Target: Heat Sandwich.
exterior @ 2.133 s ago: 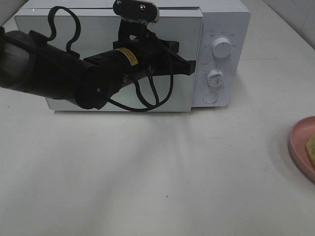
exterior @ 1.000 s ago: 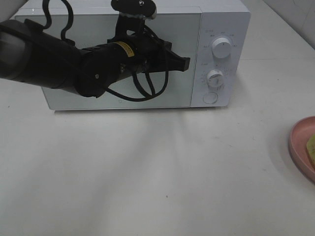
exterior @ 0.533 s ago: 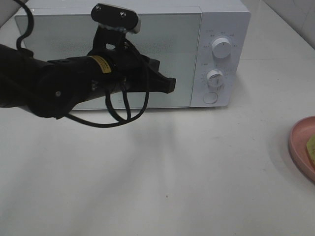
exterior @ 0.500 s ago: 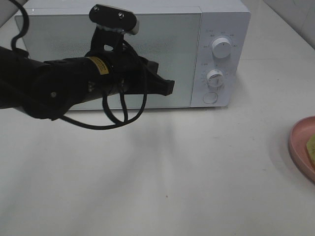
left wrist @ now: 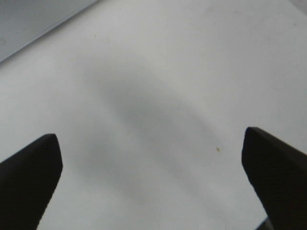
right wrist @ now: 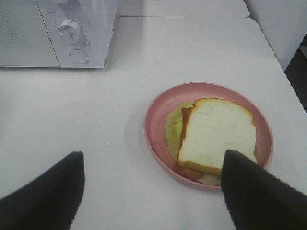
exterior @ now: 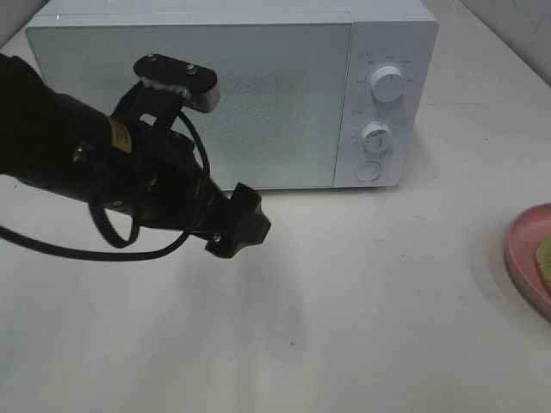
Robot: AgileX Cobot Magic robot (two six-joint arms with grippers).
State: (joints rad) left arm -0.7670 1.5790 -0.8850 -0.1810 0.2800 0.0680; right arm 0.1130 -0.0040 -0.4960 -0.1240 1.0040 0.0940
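Resting on a round pink plate (right wrist: 158,112), the sandwich (right wrist: 215,136) shows pale white bread on top with yellow-green filling peeking out at one side — the plate sits on the white bench (exterior: 362,318) at the right edge of the high view, well apart from the white microwave (exterior: 258,86). That microwave's door is shut, its two dials and round button on the right-hand panel. Nearest the plate, the right claw (right wrist: 153,191) hangs above it, spread wide, holding nothing. Across the bench, the left claw (left wrist: 153,177) hovers in front of the microwave door — also released, nothing between its tips.
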